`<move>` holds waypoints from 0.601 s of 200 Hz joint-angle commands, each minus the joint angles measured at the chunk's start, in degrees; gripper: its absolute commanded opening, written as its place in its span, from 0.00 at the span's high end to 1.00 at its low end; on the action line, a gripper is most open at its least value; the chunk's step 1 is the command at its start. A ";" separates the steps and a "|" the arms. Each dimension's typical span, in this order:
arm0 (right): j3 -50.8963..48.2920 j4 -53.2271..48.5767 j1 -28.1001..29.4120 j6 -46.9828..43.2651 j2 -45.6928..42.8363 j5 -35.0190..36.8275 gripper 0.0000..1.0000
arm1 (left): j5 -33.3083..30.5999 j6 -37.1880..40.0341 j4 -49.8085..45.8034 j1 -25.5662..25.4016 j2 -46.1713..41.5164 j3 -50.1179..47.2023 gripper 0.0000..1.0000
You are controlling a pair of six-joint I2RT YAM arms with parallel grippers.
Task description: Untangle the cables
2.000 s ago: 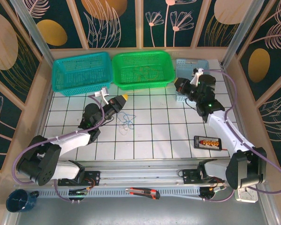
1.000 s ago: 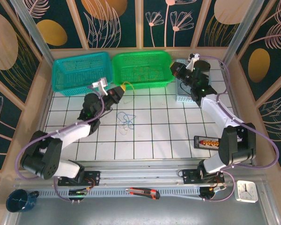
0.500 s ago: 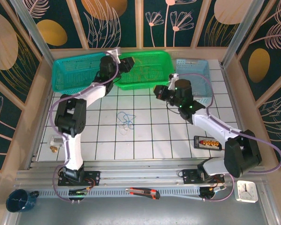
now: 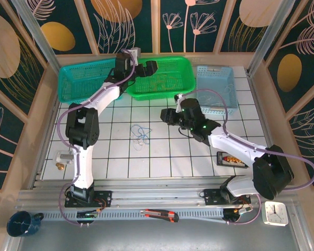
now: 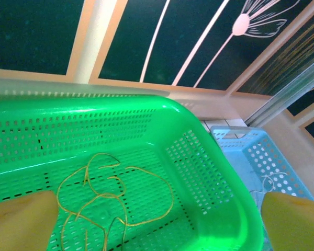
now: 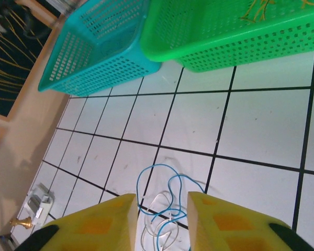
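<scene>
A small bunch of thin blue and white cables (image 4: pixel 141 134) lies on the white tiles left of centre. My right gripper (image 4: pixel 167 116) hovers just to its right. In the right wrist view the bunch of cables (image 6: pixel 167 206) shows on the floor between the yellow fingers (image 6: pixel 97 225) of that gripper (image 6: pixel 162 209), which is open and holds nothing. My left gripper (image 4: pixel 148 68) reaches over the green basket (image 4: pixel 157 95). Its fingers (image 5: pixel 21 219) stand wide open above a loose yellow cable (image 5: pixel 110 193) lying in the green basket (image 5: pixel 199 157).
A teal basket (image 4: pixel 89 81) stands left of the green one, and a light blue basket (image 4: pixel 214 83) holding a thin white wire (image 5: pixel 269 183) stands right of it. A black tray (image 4: pixel 233 159) lies at front right and a small plug (image 4: pixel 60 159) at front left.
The left arm swung from beside the cables up over the green basket and its gripper opened. The right arm came from the light blue basket toward the cables, its fingers parting.
</scene>
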 commanded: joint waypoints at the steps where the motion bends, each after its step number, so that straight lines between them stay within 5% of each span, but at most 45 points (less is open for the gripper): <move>1: 1.02 -1.25 1.14 -1.79 1.35 1.71 0.66 | 1.18 2.12 -2.89 0.48 -7.18 -2.35 0.01; 120: 8.97 -4.07 8.66 -0.52 21.22 -3.02 0.42 | -4.72 -6.35 6.63 0.57 -42.54 -54.01 0.01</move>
